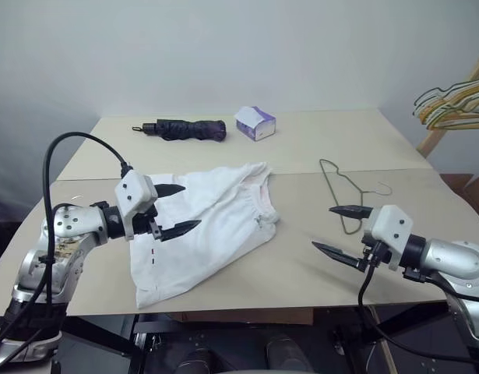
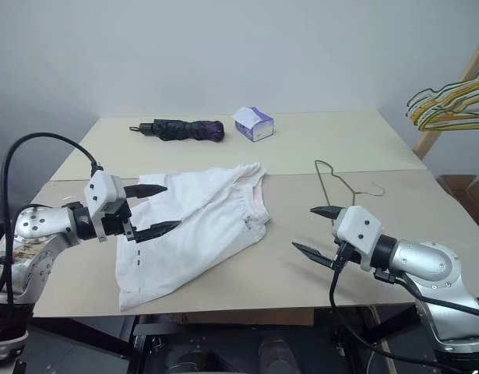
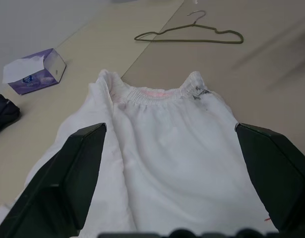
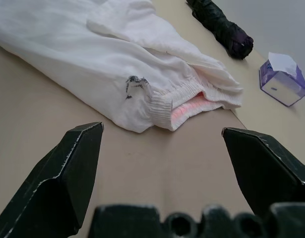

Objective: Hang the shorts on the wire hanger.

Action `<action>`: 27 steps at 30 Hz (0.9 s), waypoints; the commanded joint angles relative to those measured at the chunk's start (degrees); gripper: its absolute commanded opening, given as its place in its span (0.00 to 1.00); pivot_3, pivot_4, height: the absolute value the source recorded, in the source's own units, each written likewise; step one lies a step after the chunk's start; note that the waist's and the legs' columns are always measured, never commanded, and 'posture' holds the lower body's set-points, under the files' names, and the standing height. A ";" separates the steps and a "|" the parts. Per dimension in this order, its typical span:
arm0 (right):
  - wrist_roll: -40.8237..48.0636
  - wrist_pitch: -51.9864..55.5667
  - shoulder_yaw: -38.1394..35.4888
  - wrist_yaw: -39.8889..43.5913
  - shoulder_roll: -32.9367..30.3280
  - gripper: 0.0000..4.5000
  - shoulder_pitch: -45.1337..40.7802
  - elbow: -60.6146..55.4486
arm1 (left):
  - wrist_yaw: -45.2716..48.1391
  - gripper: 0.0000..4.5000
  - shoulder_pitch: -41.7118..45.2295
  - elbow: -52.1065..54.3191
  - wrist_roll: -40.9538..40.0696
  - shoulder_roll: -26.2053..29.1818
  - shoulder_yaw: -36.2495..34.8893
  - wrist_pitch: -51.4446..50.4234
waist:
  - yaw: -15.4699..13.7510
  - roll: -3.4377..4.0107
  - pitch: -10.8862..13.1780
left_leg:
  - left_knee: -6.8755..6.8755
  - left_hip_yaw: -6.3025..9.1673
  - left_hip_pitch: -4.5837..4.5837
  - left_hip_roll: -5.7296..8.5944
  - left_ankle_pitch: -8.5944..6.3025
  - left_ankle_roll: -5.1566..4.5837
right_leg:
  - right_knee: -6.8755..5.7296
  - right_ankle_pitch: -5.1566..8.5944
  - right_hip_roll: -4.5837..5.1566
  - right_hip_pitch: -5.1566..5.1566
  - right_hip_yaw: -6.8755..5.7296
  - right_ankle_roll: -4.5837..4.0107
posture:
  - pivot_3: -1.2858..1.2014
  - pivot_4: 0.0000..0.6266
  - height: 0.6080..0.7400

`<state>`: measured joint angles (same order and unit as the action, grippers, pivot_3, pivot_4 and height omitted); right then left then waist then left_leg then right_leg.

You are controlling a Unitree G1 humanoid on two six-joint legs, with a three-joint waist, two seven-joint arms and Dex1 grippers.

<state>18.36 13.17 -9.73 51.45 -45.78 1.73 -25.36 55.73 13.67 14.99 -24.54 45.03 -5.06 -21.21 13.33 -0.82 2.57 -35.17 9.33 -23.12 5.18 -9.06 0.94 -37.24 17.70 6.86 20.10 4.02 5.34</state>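
Both arms hover, fingers spread and empty: the left gripper [image 1: 175, 209] over the shorts [image 1: 204, 230] at mid-table [image 1: 301, 276], the right gripper [image 1: 342, 231] near the front edge. Nothing is grasped yet; the wire hanger [image 1: 342, 191], lying flat toward the table's right edge, likely needs picking up first.

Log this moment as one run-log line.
shorts: flat on table, unheld | wire hanger: on table beside shorts, untouched | left gripper: jaws open over shorts | right gripper: jaws open, empty

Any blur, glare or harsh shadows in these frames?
Eye views: even, soft light, no glare; the white cloth shorts and thin grey-green wire hanger read clearly. Left wrist view: the beige table is smeared at one edge. Right wrist view: near fingers slightly soft.
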 commanded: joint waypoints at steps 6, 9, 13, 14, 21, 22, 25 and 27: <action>-0.42 -1.39 0.21 1.05 -1.04 0.99 -4.44 1.42 | 0.02 1.00 0.46 1.19 0.50 1.23 -1.43 1.24 | 0.03 0.00 0.00 | -0.01 0.00 0.00 0.00 0.00 0.00 | 0.00 0.00 0.00 -0.01 0.00 0.01 | 0.41 0.00 1.00; -3.79 -4.85 1.62 2.44 -2.59 0.99 -4.10 2.05 | 0.87 1.00 -0.76 1.99 -0.26 1.59 -1.87 1.04 | 0.00 0.00 0.00 | 0.00 -0.01 -0.01 0.00 0.01 -0.02 | 0.00 0.00 0.00 0.01 0.00 0.00 | 0.41 0.00 1.00; -15.62 -17.75 7.11 2.20 -5.45 0.99 -2.60 5.37 | 0.94 1.00 -0.59 2.22 -0.82 1.21 -1.80 0.41 | -0.03 0.00 0.00 | -0.01 -0.03 0.00 0.00 -0.01 0.01 | 0.01 0.00 0.00 0.01 -0.01 0.01 | 0.41 0.00 1.00; -17.90 -19.80 8.56 1.36 -5.32 0.99 -2.99 6.38 | 0.89 1.00 -0.59 2.33 -0.90 1.12 -1.76 0.27 | -0.01 0.00 0.00 | -0.01 -0.04 0.01 0.00 -0.02 0.03 | 0.01 0.00 0.00 -0.01 -0.01 0.01 | 0.41 0.00 1.00; -39.05 -32.27 22.19 -8.38 0.13 0.99 -16.87 20.25 | 1.22 1.00 -0.70 2.87 -1.00 0.64 -0.79 -0.22 | 1.74 0.02 -0.02 | -0.01 -0.09 0.23 0.01 0.00 0.01 | -0.06 -0.01 -0.02 -0.13 0.05 0.00 | 0.41 0.00 1.00; -41.23 -33.58 23.77 -9.50 1.03 0.99 -19.04 22.40 | 1.22 1.00 -0.53 2.75 -0.92 0.56 -0.67 -0.22 | 1.87 0.03 -0.02 | 0.00 -0.07 0.30 0.00 0.01 0.00 | -0.08 -0.01 -0.04 -0.19 0.04 0.00 | 0.40 0.00 1.00; -49.17 -38.18 29.42 -13.20 3.96 0.99 -27.28 30.48 | 1.24 1.00 -0.12 2.76 -0.71 0.27 -0.23 -0.06 | 2.77 0.03 -0.02 | 0.01 -0.05 0.31 -0.02 0.08 -0.10 | -0.10 -0.01 -0.11 -0.19 0.04 -0.01 | 0.41 0.00 1.00; -52.43 -40.81 32.44 -14.51 5.37 0.99 -31.81 35.58 | 1.55 1.00 0.48 2.17 -0.59 0.28 -0.01 0.16 | 3.34 0.04 -0.03 | 0.00 -0.03 0.32 0.00 0.12 -0.08 | -0.19 -0.01 -0.11 -0.19 0.05 -0.01 | 0.41 0.00 1.00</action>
<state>-31.24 -24.64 21.62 38.78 -40.70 -27.32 7.58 57.03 12.69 16.77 -24.84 45.20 -4.71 -21.56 16.67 -0.78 2.55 -35.17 9.32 -22.80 5.19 -8.93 0.88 -37.52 17.68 6.75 19.91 4.07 5.33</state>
